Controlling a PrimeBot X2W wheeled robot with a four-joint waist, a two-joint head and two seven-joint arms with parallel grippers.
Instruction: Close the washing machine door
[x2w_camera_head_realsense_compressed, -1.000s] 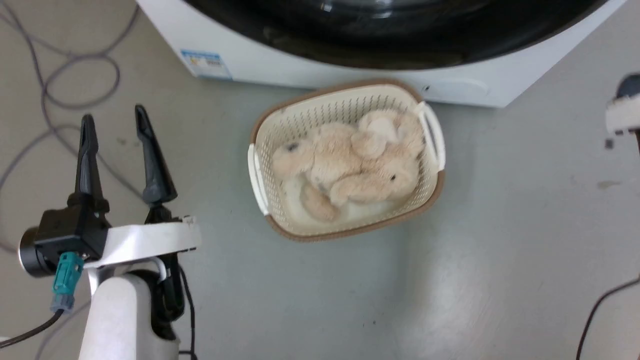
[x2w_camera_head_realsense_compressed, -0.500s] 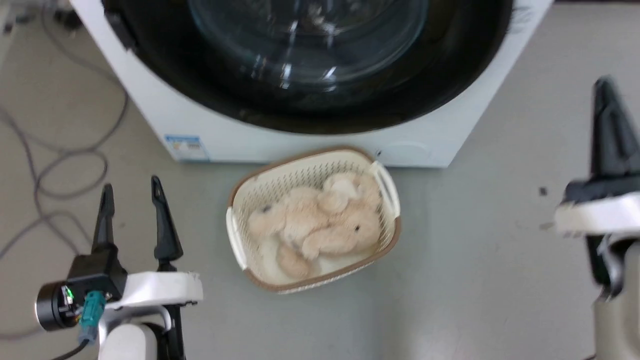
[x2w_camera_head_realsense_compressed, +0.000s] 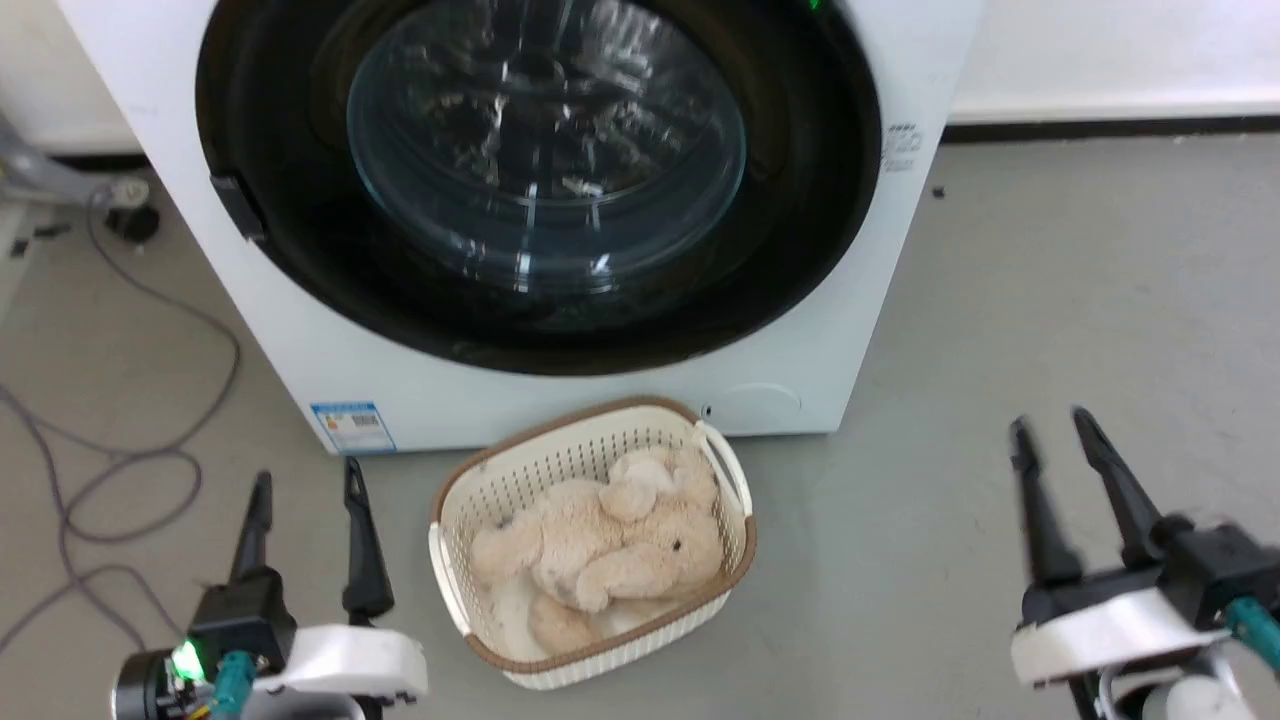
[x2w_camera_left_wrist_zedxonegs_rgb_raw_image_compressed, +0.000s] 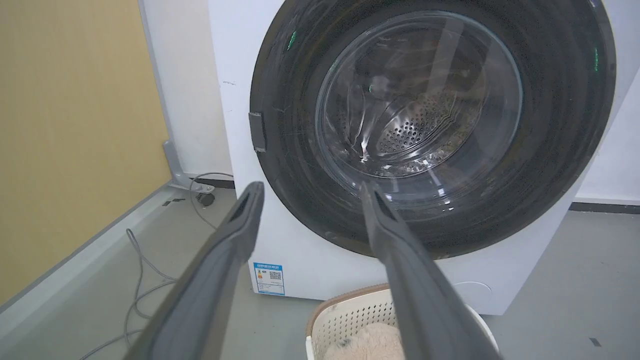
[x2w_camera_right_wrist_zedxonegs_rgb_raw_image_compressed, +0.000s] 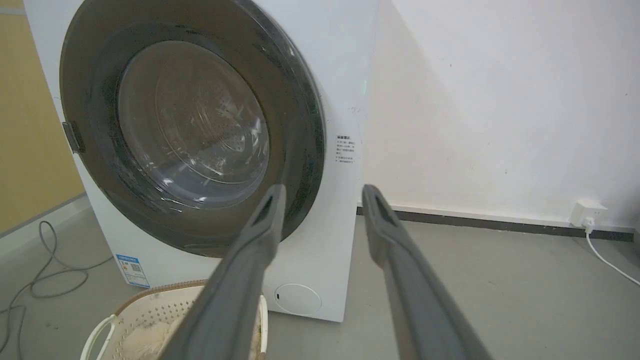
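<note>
Basket (x2w_camera_head_realsense_compressed: 520, 480) before the washing machine (x2w_camera_head_realsense_compressed: 300, 330) holds a beige plush toy (x2w_camera_head_realsense_compressed: 610, 540); its door (x2w_camera_head_realsense_compressed: 800, 250) sits flush; left gripper (x2w_camera_head_realsense_compressed: 306, 473) and right gripper (x2w_camera_head_realsense_compressed: 1049, 420) gape, empty.

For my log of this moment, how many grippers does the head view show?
2. The left gripper is at lower left, beside the basket; the right gripper is at lower right. Both are open.

White washing machine (x2w_camera_head_realsense_compressed: 300, 330) on grey floor (x2w_camera_head_realsense_compressed: 950, 400), its washing machine door (x2w_camera_head_realsense_compressed: 540, 170) flush against the front, cream basket (x2w_camera_head_realsense_compressed: 560, 470) with plush toy (x2w_camera_head_realsense_compressed: 600, 545) just before it, left gripper (x2w_camera_head_realsense_compressed: 306, 475) and right gripper (x2w_camera_head_realsense_compressed: 1049, 420) spread, empty, cables (x2w_camera_head_realsense_compressed: 130, 460) leftward.
</note>
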